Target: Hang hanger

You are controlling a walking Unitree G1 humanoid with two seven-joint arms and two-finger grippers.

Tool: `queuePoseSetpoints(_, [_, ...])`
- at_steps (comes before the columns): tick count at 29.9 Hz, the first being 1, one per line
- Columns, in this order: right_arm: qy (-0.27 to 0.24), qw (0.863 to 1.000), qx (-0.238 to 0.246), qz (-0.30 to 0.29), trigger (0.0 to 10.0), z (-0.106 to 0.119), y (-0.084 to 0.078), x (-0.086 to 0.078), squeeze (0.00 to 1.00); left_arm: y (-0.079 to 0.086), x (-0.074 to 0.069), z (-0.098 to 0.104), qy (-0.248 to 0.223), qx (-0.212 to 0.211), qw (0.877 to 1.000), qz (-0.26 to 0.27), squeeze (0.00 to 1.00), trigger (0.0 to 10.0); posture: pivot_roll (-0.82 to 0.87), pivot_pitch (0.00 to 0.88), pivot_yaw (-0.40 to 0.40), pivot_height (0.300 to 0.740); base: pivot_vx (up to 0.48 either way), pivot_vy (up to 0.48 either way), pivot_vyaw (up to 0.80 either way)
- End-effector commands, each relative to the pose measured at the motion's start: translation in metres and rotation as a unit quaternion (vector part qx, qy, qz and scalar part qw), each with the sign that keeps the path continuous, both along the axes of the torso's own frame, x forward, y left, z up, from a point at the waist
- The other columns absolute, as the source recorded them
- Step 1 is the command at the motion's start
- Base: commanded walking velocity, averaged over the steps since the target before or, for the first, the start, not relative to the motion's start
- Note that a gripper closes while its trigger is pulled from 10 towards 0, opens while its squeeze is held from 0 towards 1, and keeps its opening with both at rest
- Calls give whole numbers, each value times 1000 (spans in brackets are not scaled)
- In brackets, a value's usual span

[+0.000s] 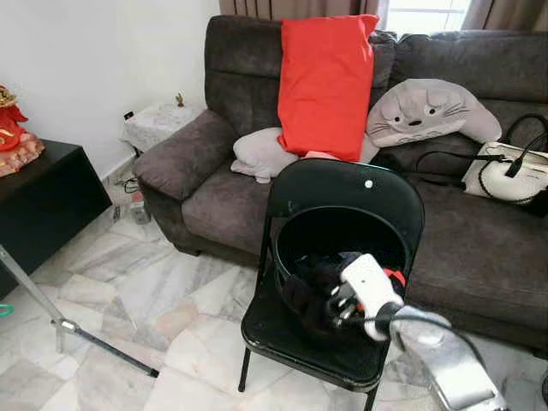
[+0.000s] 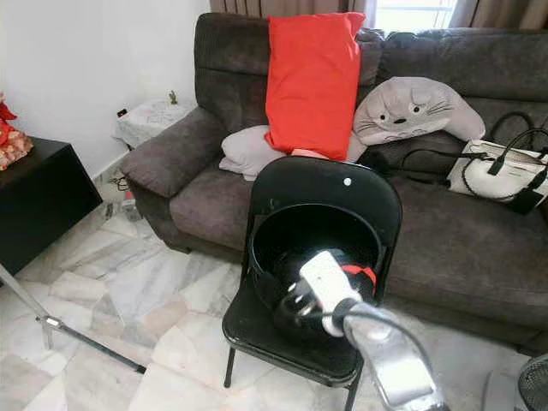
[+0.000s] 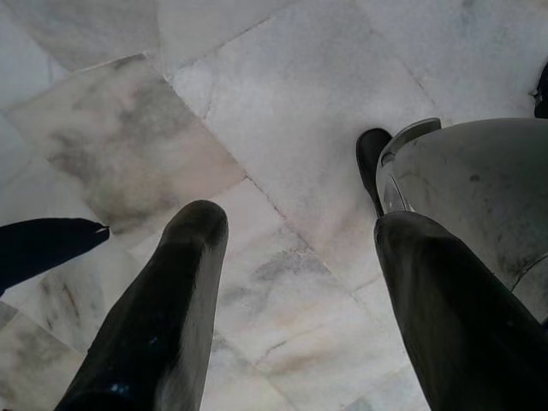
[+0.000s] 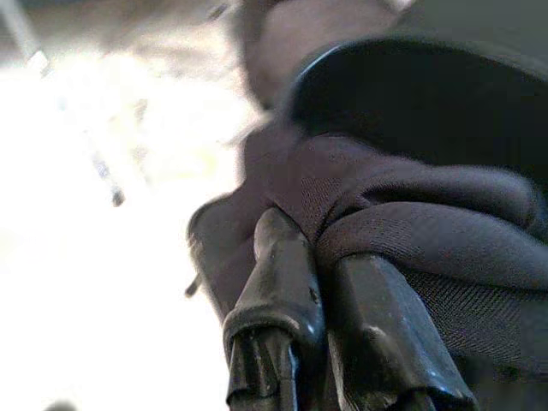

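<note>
1. One black folding chair (image 1: 342, 342) stands on the marble floor (image 1: 145, 291) before a dark grey sofa (image 1: 479, 248); a black bucket (image 1: 295, 248) sits on its seat.
2. We see our right gripper (image 1: 330, 306) at the bucket's front rim, its fingers (image 4: 282, 282) nearly together, pinching a fold of dark cloth (image 4: 411, 205) that spills over the rim.
3. We cannot make out a hanger anywhere.
4. Our left gripper (image 3: 291, 257) hangs above the floor, fingers wide apart, holding nothing.
5. A red cushion (image 1: 325, 81) leans on the sofa back.
</note>
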State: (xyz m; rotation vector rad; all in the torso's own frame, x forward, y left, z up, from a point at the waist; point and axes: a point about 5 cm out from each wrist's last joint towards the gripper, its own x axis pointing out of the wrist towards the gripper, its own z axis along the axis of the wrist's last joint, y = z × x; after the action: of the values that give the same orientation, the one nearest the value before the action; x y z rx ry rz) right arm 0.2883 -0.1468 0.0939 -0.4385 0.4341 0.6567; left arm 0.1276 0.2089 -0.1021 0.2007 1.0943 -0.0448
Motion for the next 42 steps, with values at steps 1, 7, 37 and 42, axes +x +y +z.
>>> queuePoseSetpoints(1, [-3,999,-11,34,0,2,5,-6,0,6,-8,-1,14,4,1000,8,0,10000,-1,15,81,740,0,0,0])
queuePoseSetpoints(7, [18,999,-41,13,0,-12,-3,-16,0,6,-6,-1,13,5,1000,4,0,10000,-8,17,83,740,0,0,0])
queuePoseSetpoints(37, [-102,957,240,-123,0,50,3,17,0,6,-4,0,5,12,1000,5,0,10000,-9,18,86,740,0,0,0])
queuePoseSetpoints(42, [-80,932,321,-150,0,57,7,25,0,7,-5,0,5,11,1000,5,0,10000,-5,16,84,740,0,0,0])
